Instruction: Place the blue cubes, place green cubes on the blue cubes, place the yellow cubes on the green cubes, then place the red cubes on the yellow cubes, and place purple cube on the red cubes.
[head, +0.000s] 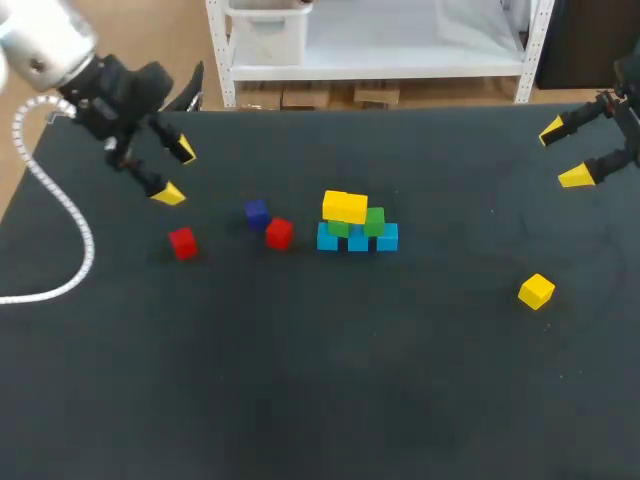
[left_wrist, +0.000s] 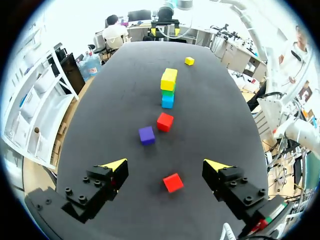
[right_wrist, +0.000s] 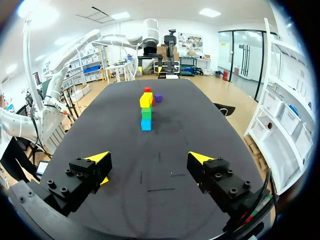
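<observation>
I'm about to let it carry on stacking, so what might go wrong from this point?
1. The yellow cubes seem shifted to one side on the green cubes; setting a red cube on them may tip the stack.
2. One red cube lies close to the purple cube, so the left gripper grasping it may knock the purple one away.

The desk (head: 300, 380) has a matt, dark top that gives back almost no light and carries a few faint pale scuffs. The red cubes (head: 182, 243), purple cube (head: 256, 212), yellow cubes (head: 345, 207), green cubes (head: 374, 221) and blue cubes (head: 357, 239) look smooth and evenly coloured; plastic or painted wood, I cannot tell. The left end effector (head: 176, 172) and right end effector (head: 563, 153) are matt black and plastic-looking, studded with dark screw heads, with smooth yellow tips. The left arm (head: 40, 45) has a satin silver casing and a white ribbed hose (head: 84, 235).
</observation>
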